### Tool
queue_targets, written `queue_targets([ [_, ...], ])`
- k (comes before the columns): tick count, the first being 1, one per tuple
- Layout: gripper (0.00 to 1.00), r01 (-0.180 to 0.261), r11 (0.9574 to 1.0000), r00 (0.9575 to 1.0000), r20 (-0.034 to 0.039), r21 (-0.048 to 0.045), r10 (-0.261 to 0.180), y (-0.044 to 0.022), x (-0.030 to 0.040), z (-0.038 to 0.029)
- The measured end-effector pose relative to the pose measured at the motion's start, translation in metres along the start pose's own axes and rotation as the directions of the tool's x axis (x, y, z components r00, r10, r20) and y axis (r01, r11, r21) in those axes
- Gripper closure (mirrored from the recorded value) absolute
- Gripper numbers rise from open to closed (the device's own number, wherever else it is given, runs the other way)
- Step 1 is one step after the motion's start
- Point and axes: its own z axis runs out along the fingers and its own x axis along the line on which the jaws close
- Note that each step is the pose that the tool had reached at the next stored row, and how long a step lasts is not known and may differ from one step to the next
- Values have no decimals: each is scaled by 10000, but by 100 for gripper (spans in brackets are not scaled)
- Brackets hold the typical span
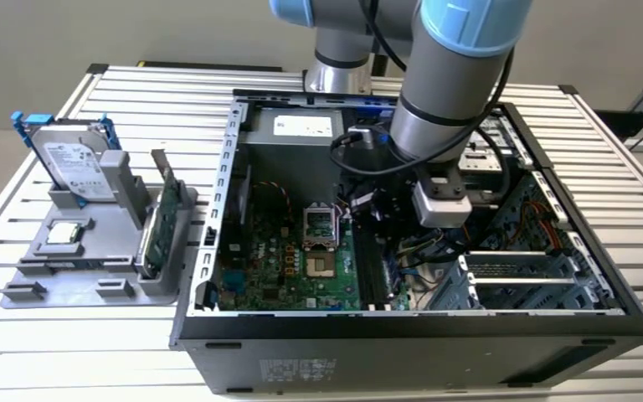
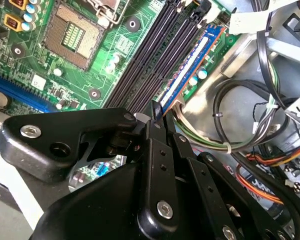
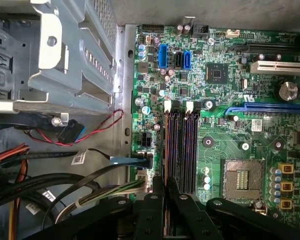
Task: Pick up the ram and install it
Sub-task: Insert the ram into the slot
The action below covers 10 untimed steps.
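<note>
The ram (image 2: pixel 190 67), a thin stick with a blue edge and a white label, stands on edge along the outermost memory slot beside the cables. My gripper (image 2: pixel 155 107) is closed down to a narrow gap on its near end. In the first wrist view the gripper (image 3: pixel 165 184) meets at the end of the black memory slots (image 3: pixel 190 150). The exterior view shows the arm reaching down into the open computer case (image 1: pixel 227 167), with the gripper (image 1: pixel 380 239) low over the motherboard (image 1: pixel 282 268).
The bare processor socket (image 3: pixel 240 175) lies beside the slots. Cable bundles (image 2: pixel 240 115) and a metal drive cage (image 3: pixel 65 60) crowd the other side. Outside the case, a grey tray (image 1: pixel 87 289) holds a hard drive (image 1: pixel 76 163) and a green card (image 1: pixel 156 230).
</note>
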Motion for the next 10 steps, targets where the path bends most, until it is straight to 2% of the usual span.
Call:
queue_targets([
  [10,100,-92,10000,10000,14,4,92,-4,1,43],
])
